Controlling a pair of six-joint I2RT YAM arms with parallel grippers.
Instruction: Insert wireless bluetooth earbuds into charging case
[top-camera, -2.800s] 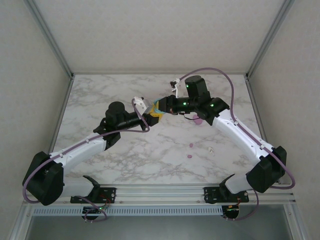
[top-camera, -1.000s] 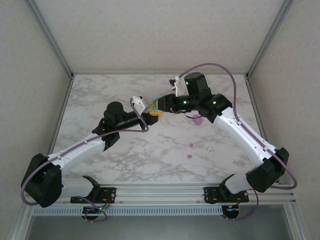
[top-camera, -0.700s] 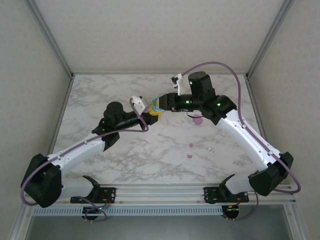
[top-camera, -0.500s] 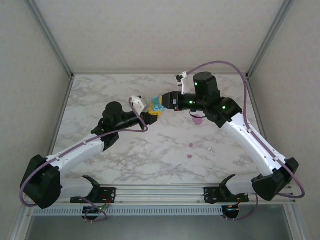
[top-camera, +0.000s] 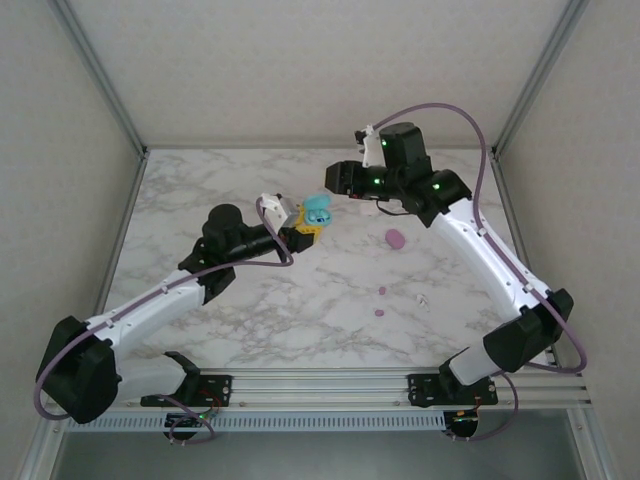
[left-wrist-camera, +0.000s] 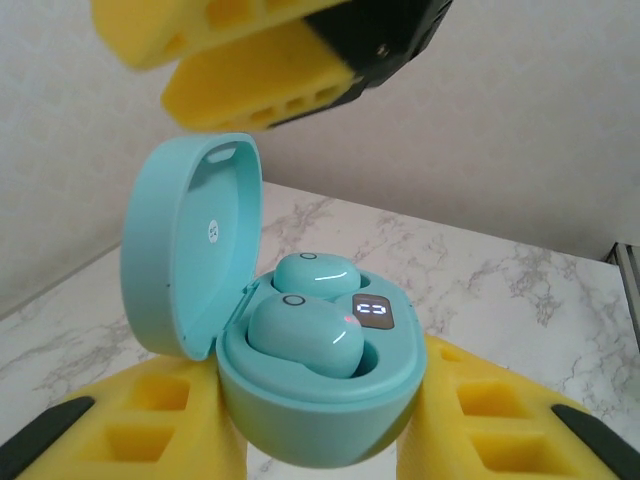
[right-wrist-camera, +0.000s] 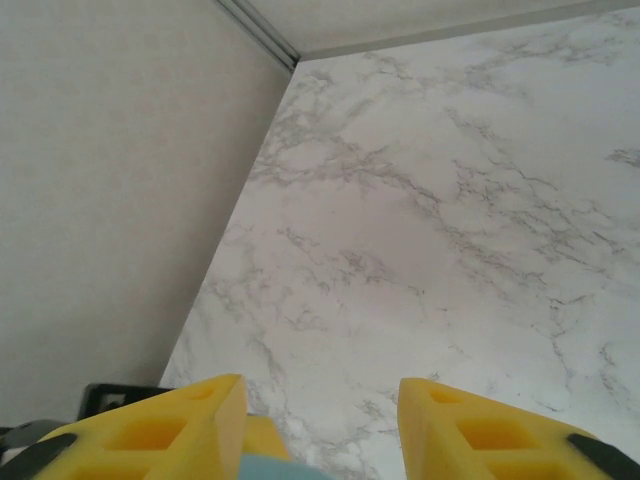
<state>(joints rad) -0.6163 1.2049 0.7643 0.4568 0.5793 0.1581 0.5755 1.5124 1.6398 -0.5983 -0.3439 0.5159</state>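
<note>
My left gripper (top-camera: 305, 228) is shut on the lower shell of a teal charging case (top-camera: 318, 212) and holds it above the table. In the left wrist view the case (left-wrist-camera: 320, 420) sits between my yellow fingers (left-wrist-camera: 500, 420) with its lid (left-wrist-camera: 185, 250) swung open to the left. Two teal earbuds (left-wrist-camera: 305, 330) lie in its wells beside a small lit display (left-wrist-camera: 372, 311). My right gripper (top-camera: 333, 180) hangs open just behind and above the case, and its yellow fingers (left-wrist-camera: 250, 70) hang over the lid. The right wrist view has the gripper (right-wrist-camera: 320, 420) empty, with a teal sliver (right-wrist-camera: 270, 470) below.
A pink oval case (top-camera: 395, 238) lies on the marble table (top-camera: 220, 180) right of centre. Two tiny pink buds (top-camera: 382, 291) (top-camera: 378, 312) and a small white bud (top-camera: 422, 299) lie nearer the front. Walls and metal frame posts (top-camera: 525, 85) enclose the table.
My right gripper has drawn back and up from the teal case and now stands open. The case lid is open. The left arm has hardly moved.
</note>
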